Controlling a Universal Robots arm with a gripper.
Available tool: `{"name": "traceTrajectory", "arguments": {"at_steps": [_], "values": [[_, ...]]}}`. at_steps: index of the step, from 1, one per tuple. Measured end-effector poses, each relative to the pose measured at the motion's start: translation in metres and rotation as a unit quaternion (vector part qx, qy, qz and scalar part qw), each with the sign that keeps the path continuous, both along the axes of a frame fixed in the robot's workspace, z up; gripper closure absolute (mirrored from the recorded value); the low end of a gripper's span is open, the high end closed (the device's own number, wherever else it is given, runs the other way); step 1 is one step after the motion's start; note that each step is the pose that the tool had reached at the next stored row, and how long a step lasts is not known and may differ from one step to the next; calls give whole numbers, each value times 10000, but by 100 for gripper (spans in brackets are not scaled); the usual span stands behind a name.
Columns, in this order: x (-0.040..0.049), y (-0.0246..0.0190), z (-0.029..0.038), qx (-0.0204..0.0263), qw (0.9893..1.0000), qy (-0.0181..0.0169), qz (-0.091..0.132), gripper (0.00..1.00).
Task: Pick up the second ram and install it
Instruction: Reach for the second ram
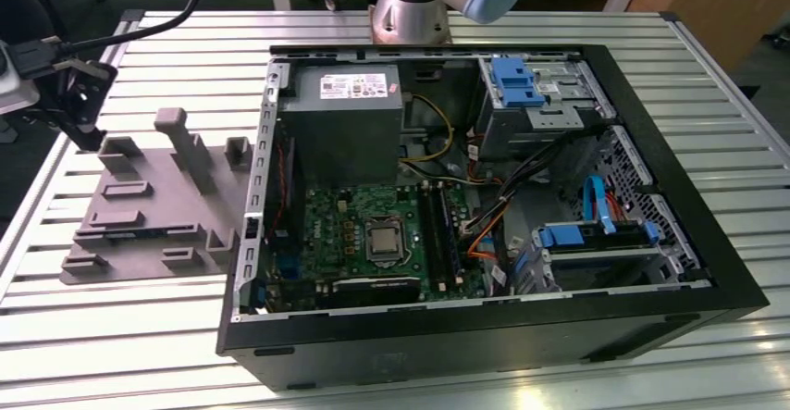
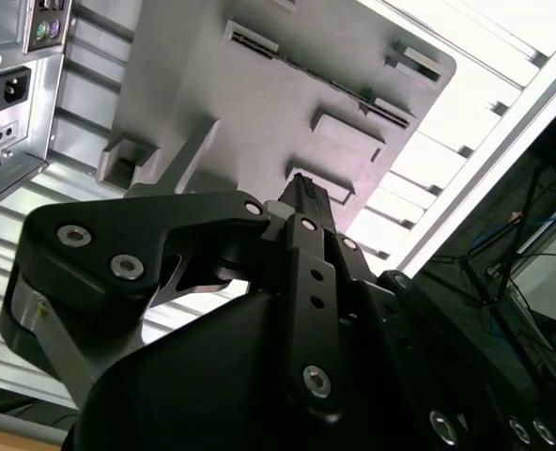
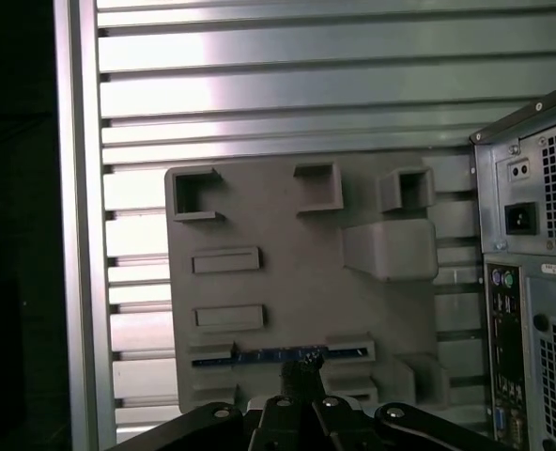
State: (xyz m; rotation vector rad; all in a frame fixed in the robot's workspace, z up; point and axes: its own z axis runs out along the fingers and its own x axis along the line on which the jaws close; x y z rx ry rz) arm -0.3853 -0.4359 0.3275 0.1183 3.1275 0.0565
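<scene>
In the first wrist view, the second ram (image 3: 259, 356) is a thin blue strip standing on its long edge in a long slot of the grey holder (image 3: 269, 282). The tip of the tool (image 3: 301, 368) overlaps its middle. The same view shows the back panel of the computer case (image 3: 532, 282), with its power socket and ports, just beside the holder.

The second wrist view looks along the tool (image 2: 301, 188) from behind its black linkage. The tip stands clear of the holder (image 2: 250, 103), and the fingers are drawn together into one narrow bar with nothing between them.

The exterior view shows the whole layout. The tool (image 1: 89, 140) hangs over the far corner of the holder (image 1: 124, 253), which sits on the slatted metal bench (image 1: 124, 336) at the exterior view's left. The open case (image 1: 494, 341) lies on its side beside it. Inside the case are the green motherboard (image 1: 333, 234), the grey power-supply box (image 1: 339, 123) behind it, blue drive brackets (image 1: 512, 81) and loose orange cables (image 1: 494, 216).
</scene>
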Motion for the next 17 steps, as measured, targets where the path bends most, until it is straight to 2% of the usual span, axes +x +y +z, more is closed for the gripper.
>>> {"name": "traceTrajectory", "arguments": {"at_steps": [8,17], "values": [[0,-1,-47,-10,10000,24,0,89],[-1,-26,-84,-25,10000,44,-1,89]]}}
